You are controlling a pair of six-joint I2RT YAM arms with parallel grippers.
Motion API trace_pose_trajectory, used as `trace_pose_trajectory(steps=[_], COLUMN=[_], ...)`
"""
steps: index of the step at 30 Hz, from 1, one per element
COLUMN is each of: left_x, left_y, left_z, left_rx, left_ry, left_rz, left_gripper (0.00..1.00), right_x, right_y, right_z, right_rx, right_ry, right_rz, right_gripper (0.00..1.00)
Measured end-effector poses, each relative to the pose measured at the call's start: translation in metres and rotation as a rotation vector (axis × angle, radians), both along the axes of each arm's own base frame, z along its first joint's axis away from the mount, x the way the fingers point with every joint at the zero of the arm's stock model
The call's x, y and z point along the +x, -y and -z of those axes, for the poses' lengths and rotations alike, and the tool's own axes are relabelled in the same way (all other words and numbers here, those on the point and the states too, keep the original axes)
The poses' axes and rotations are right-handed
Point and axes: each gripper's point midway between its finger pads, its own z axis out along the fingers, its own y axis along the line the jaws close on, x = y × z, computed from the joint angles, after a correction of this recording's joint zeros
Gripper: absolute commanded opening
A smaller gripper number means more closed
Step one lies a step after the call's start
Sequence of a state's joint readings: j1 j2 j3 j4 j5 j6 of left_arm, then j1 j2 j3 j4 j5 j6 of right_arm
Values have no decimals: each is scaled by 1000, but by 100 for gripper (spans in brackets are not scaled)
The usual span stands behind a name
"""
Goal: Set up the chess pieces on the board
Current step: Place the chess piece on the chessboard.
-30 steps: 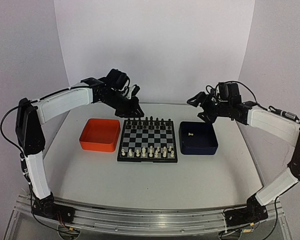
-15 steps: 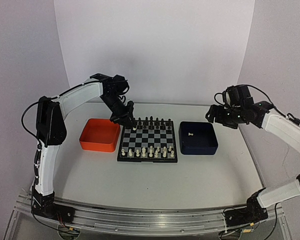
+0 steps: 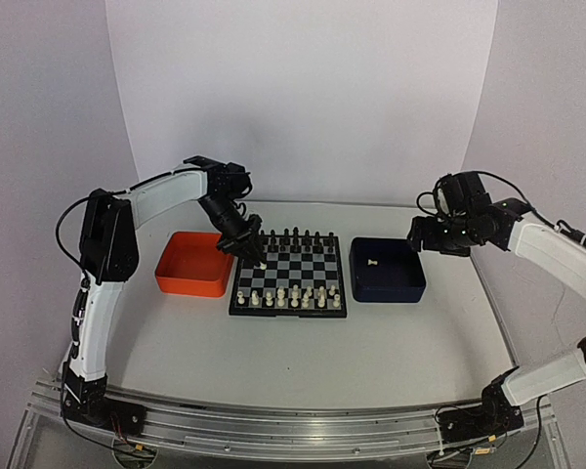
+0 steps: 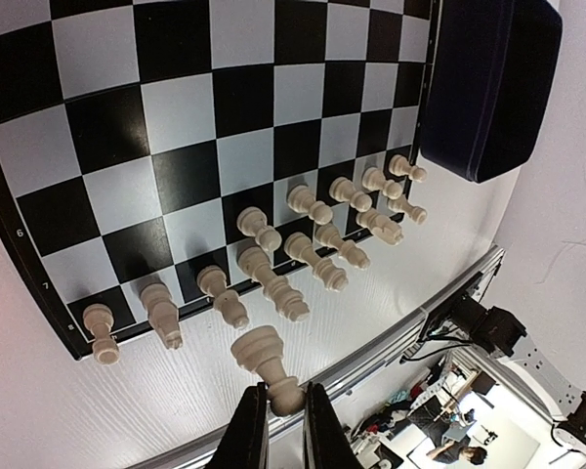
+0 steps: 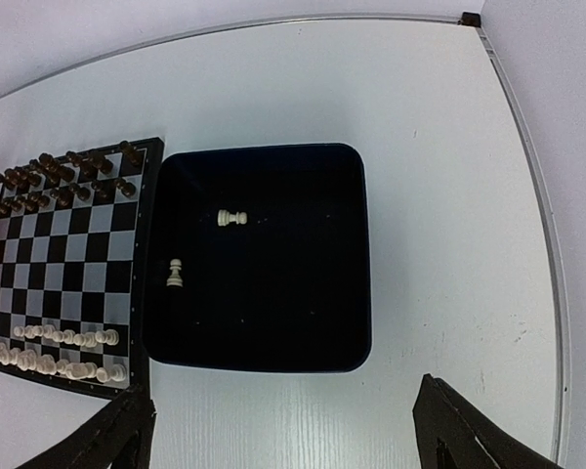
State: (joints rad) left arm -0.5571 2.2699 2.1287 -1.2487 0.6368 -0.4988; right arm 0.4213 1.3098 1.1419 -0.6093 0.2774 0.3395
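The board (image 3: pixel 289 276) lies in the middle of the table, with black pieces (image 3: pixel 293 238) along its far rows and cream-white chess pieces (image 3: pixel 291 295) along its near rows. My left gripper (image 3: pixel 255 253) hovers over the board's left side. In the left wrist view the left gripper (image 4: pixel 278 415) is shut on the head of a cream pawn (image 4: pixel 262 360), which hangs above the white rows (image 4: pixel 303 249). My right gripper (image 3: pixel 426 238) is open, above the right edge of the dark blue tray (image 3: pixel 410 285). Two white pieces (image 5: pixel 232 218) (image 5: pixel 175 274) lie in that tray.
An orange tray (image 3: pixel 193 264) sits just left of the board, close to the left arm's wrist. The dark blue tray's rim (image 5: pixel 359 293) touches the board's right edge (image 5: pixel 148 244). A metal rail (image 3: pixel 273 430) runs along the table's near edge.
The left gripper has come nearer and lower over the board's left side with the pawn in it. The right gripper has moved outward to the right, still open.
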Motion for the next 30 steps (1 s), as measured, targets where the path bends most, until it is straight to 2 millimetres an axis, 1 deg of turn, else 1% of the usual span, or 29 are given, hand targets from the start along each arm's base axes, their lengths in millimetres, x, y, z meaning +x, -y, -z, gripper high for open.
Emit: trace_pose_trajectory(steps=[4,13,16,24,30], left_x=[-2,-5,-6,-5,-6], left_y=[0,3,5,8,8], left_z=[18,40,46,52,62], left_rx=[17,18,15,1,11], left_ry=[-45,-105,-123,-139,-161], left_rz=[1,5,6,4,2], left_gripper=[2,3,3,3,4], right_x=[-1,-4,-5,-6,-5], right_y=[4,10,12,15,18], right_z=[3,8,9,10,10], right_rx=[-26,-71,-82,-108,-127], right_ry=[-4,-18,-20,-24,-22], right_rz=[1,6,6,4,5], right_gripper=[90,90,91,91,91])
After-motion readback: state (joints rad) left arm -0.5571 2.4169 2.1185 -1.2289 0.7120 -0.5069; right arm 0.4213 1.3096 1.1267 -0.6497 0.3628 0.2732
